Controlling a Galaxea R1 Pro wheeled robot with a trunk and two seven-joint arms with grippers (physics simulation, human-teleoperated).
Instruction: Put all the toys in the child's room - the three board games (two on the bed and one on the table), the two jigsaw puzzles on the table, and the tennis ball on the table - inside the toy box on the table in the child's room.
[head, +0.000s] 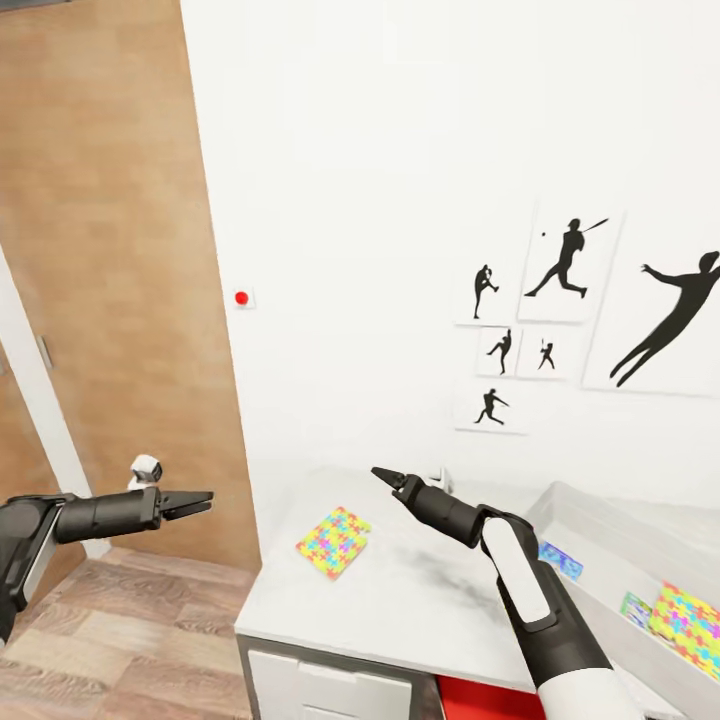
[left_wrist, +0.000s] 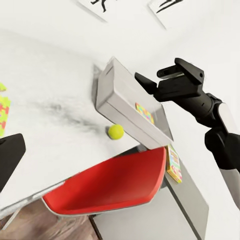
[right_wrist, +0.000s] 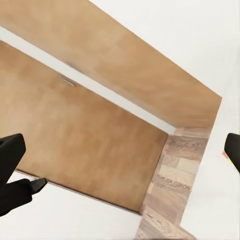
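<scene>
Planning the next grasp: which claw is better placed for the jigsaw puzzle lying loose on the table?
Right, probably. The right claw hangs over the table, close to the jigsaw puzzle. The left claw hangs beyond the table's edge, above the floor.

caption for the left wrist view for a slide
Tennis ball on the table beside the grey toy box, a red chair tucked below, the right gripper above the box.
</scene>
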